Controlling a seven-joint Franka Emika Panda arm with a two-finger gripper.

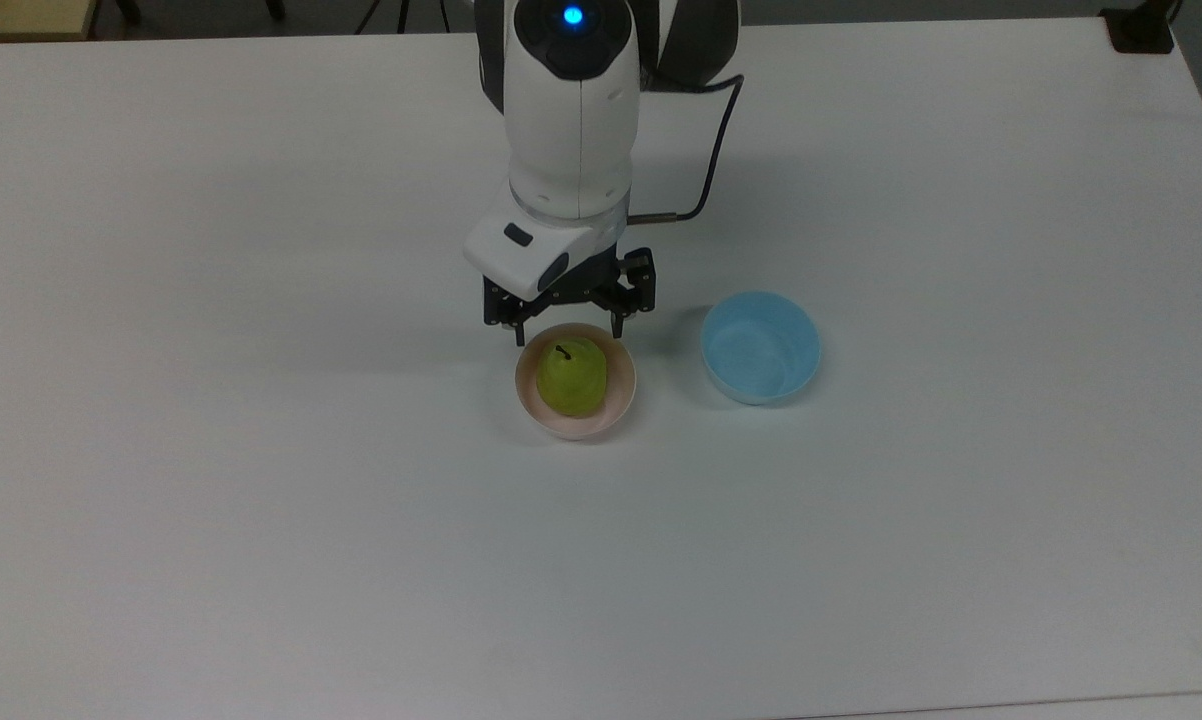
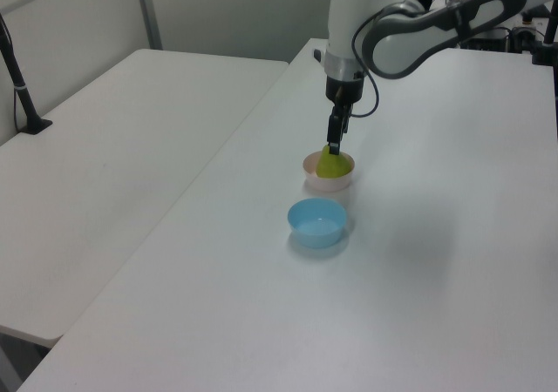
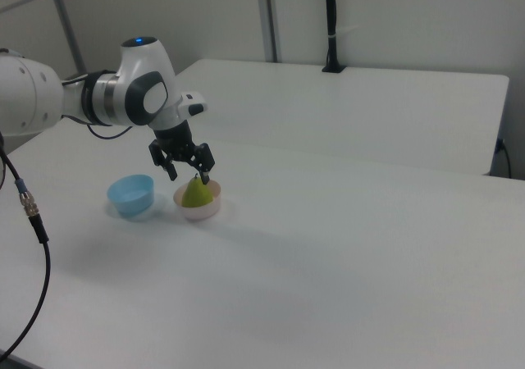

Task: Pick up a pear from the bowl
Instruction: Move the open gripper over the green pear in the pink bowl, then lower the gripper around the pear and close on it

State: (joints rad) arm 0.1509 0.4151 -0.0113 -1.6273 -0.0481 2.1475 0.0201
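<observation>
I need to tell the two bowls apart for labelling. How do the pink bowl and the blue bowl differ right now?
Colour: the pink bowl is pale pink, the blue bowl light blue. Contents: the pink bowl holds the pear, the blue bowl holds nothing. Position: the open claw hangs over the pink bowl's far rim, while the blue bowl sits apart at the top view's right. Both are small, round, upright and similar in size, on the white table.
</observation>
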